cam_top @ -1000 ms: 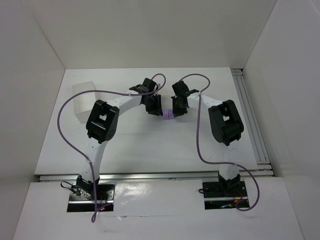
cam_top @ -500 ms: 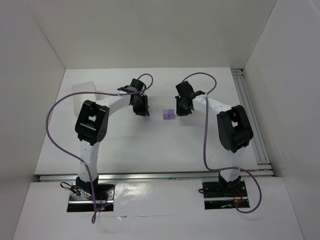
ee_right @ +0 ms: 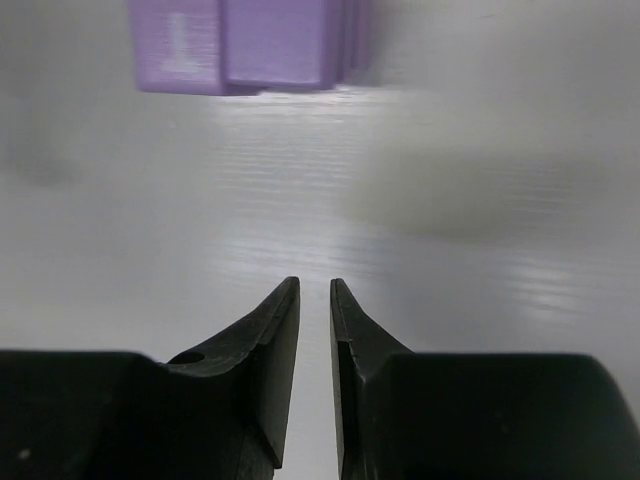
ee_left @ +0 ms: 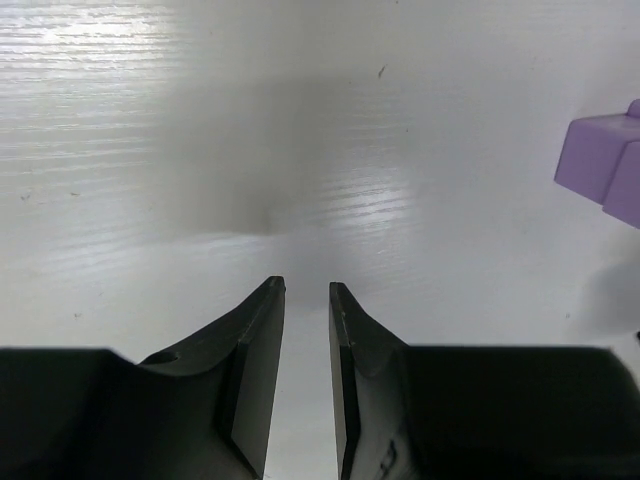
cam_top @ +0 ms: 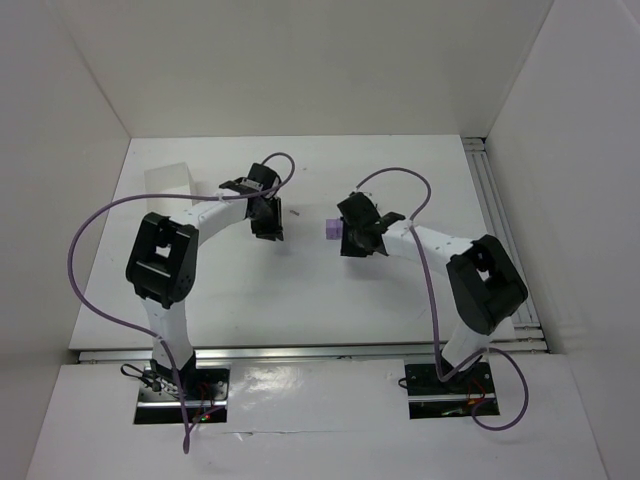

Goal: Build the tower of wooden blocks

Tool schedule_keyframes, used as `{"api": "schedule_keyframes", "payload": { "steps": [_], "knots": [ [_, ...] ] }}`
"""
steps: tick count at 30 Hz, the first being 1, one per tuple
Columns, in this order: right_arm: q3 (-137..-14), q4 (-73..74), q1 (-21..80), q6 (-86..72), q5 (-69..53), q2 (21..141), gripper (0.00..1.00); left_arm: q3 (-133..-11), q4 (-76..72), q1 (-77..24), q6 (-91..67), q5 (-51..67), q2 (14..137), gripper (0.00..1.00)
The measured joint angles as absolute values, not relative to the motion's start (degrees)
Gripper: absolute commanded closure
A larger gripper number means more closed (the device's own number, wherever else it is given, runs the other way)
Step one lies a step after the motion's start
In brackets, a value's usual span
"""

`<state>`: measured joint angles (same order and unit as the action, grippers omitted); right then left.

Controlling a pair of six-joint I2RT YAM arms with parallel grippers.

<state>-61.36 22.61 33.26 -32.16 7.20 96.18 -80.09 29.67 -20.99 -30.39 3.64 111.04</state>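
The wood block tower is a small cluster of light purple blocks resting on the white table; no dark blue block is in sight. My left gripper sits to its left, apart from it. In the left wrist view that gripper has its jaws nearly together with nothing between, and the purple blocks lie at the right edge. My right gripper is just right of and nearer than the blocks. In the right wrist view this gripper is also narrowly closed and empty, with the purple blocks ahead, not touching.
A translucent white box stands at the back left of the table. A metal rail runs along the right side. White walls enclose the table on three sides.
Both grippers have drawn away from the purple blocks, the left one moving left, the right one coming nearer and higher. The blocks stay in place, free of both.
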Motion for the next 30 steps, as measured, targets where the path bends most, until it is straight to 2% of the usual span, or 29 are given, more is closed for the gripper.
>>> {"api": "schedule_keyframes", "payload": {
  "steps": [13,30],
  "knots": [
    [-66.0,15.6,36.4,-39.3,12.9,107.0,0.74,-79.9,30.0,-21.0,-30.4,1.7,109.7,0.65],
    [-71.5,15.5,36.4,-39.5,15.1,111.7,0.74,-79.8,30.2,-21.0,-30.3,1.6,109.7,0.67]
  ]
}}
